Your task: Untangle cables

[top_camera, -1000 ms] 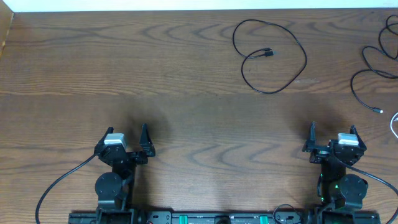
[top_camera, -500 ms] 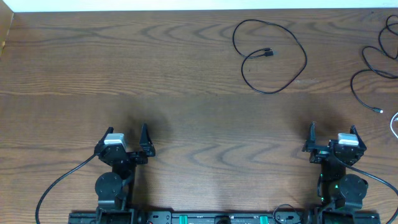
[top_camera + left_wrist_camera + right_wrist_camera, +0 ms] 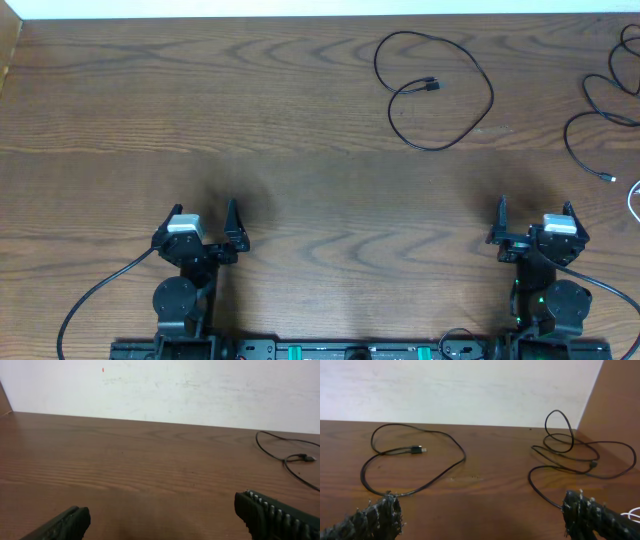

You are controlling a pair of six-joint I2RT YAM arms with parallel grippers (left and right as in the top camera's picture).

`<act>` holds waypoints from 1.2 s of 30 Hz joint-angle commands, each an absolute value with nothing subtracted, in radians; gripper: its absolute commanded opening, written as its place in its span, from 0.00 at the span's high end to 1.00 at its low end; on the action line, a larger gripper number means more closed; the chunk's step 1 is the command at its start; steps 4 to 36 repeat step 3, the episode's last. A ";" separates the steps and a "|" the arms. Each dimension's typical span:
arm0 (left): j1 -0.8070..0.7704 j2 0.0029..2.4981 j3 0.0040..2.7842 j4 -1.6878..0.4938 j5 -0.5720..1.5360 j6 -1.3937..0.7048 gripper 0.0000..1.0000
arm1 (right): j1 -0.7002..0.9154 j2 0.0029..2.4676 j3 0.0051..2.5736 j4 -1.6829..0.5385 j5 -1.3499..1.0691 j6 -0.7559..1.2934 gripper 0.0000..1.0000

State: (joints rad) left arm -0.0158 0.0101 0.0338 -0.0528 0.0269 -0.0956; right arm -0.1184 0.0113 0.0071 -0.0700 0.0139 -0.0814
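1. Overhead view: a thin black cable (image 3: 492, 95) lies in a loose open loop on the far part of the table (image 3: 300, 120), right of centre. It touches no other cord.
2. The loop is a rough oval whose long axis runs near to far. One end curls inward, and its small plug (image 3: 430, 86) lies inside the loop with its tip pointing right.
3. A second black cable (image 3: 567, 135) sprawls at the far right in several overlapping bends and runs off the right edge of the view. Its free end (image 3: 610, 178) points toward the near right.
4. A short piece of a white cable (image 3: 634, 200) shows at the right edge, just near of that free end. Its direction cannot be told.
5. The left gripper (image 3: 197, 225) sits at the near left with its jaws spread wide and nothing between them.
6. The right gripper (image 3: 535, 228) sits at the near right, likewise spread wide and empty. Both are well apart from the cables.
7. The surface is dark brown wood with a strong grain running left to right.
8. A pale, slightly scuffed wall (image 3: 200, 390) rises behind the far edge.
9. In the right wrist view a brown panel (image 3: 615, 400) stands at the far right corner, beside the tangled cable.
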 commanded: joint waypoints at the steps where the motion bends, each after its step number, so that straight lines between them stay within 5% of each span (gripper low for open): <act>1: -0.017 0.004 0.004 -0.072 0.004 -0.075 0.02 | -0.122 0.006 0.005 -0.074 0.009 -0.091 0.01; 36: -0.016 0.004 0.004 -0.072 0.004 -0.075 0.02 | -0.122 0.006 0.005 -0.074 0.008 -0.091 0.01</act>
